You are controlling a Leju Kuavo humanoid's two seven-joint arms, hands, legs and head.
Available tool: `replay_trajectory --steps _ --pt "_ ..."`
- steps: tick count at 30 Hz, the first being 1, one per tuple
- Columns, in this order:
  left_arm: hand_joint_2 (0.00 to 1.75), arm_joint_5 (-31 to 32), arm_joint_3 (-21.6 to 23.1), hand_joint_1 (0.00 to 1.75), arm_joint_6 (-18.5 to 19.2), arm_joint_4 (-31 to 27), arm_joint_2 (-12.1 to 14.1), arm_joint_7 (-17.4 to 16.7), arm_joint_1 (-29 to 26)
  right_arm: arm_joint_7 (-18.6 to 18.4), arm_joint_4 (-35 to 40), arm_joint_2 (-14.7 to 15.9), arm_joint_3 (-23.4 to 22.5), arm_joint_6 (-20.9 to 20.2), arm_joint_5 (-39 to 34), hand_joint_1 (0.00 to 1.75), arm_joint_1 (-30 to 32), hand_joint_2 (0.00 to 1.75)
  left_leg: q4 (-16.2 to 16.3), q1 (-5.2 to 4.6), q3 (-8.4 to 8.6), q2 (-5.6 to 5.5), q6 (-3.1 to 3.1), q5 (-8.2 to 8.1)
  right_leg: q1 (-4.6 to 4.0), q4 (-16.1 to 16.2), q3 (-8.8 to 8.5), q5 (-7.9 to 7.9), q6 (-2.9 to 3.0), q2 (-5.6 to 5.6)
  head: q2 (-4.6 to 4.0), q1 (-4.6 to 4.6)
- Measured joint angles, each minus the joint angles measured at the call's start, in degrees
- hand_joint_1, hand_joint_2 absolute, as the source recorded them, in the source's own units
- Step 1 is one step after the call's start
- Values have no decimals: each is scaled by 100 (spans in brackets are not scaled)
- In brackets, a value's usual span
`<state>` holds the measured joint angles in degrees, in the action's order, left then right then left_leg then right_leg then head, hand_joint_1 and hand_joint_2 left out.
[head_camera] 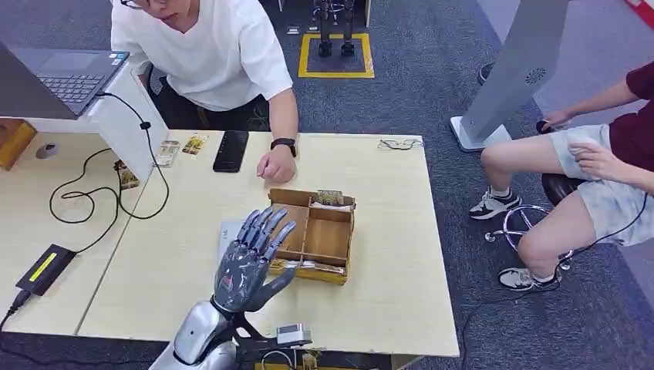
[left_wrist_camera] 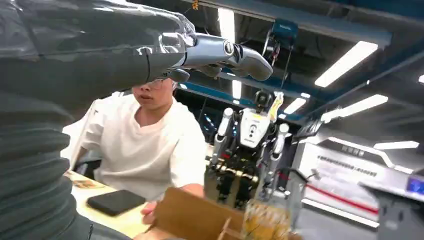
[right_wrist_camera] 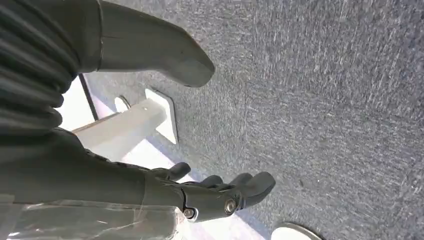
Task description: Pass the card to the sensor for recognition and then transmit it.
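The left robot hand point(head_camera: 251, 262) hovers with spread, empty fingers just left of the wooden box point(head_camera: 312, 235) on the table point(head_camera: 385, 293). Cards point(head_camera: 330, 198) sit in the box's far compartment. The right robot hand point(right_wrist_camera: 220, 192) hangs empty, fingers loosely apart, over carpet. Reaching across, the fingers could catch the box wall and shove it.

A pale wooden surface point(head_camera: 370, 254) stood on grey-blue carpet point(head_camera: 432, 100). A second pale surface point(head_camera: 31, 193) joined it along its left edge. Beyond the far edge, a yellow-bordered square point(head_camera: 336, 55) was marked on the carpet. A white pillar point(head_camera: 518, 73) on a flat base rose at the far right. Overhead, long strip lights point(left_wrist_camera: 345, 64) glowed beneath a dark ceiling with blue beams point(left_wrist_camera: 320, 22).
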<state>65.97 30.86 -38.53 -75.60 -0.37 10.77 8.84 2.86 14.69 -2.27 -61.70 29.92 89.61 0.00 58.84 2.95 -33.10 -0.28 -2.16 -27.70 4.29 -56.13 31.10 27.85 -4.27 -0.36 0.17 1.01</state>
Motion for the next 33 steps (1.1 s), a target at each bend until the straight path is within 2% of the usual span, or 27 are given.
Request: replay_trajectory --steps 4,12,17,21,25,28,33 --pt "175 599 0 0 -20 328 39 -428 57 -31 0 39 0 0 48 0 -9 175 0 0 0 0 0 0 0 0 1 0 0 1 0 -2" --pt "175 1551 0 0 -17 740 113 -1059 111 -48 0 70 7 -9 48 0 -24 175 0 0 -1 1 0 0 0 0 2 0 0 1 0 -4" --pt "175 1743 0 0 -13 924 157 -1188 150 -48 0 83 11 -9 48 0 -33 175 0 0 -1 2 0 0 0 0 2 0 0 1 0 -2" --pt "175 2056 0 0 4 1051 186 -1467 166 -48 0 92 15 -9 48 0 -32 175 0 0 -1 3 0 0 0 0 2 0 0 2 0 -2" --pt "175 2117 48 0 -50 1204 280 -2354 263 -52 0 98 18 -9 48 0 -35 175 0 0 -1 3 0 0 0 0 3 0 0 2 0 -2" --pt "175 2120 120 0 -83 1272 358 -2773 333 -79 0 103 18 -9 48 0 -35 175 0 1 -1 3 0 0 0 0 3 0 0 2 0 -2" --pt "175 2122 166 0 -98 1278 404 -2950 354 -85 0 103 17 -7 48 0 -36 175 0 0 -2 3 0 0 0 0 3 0 0 2 0 -4"
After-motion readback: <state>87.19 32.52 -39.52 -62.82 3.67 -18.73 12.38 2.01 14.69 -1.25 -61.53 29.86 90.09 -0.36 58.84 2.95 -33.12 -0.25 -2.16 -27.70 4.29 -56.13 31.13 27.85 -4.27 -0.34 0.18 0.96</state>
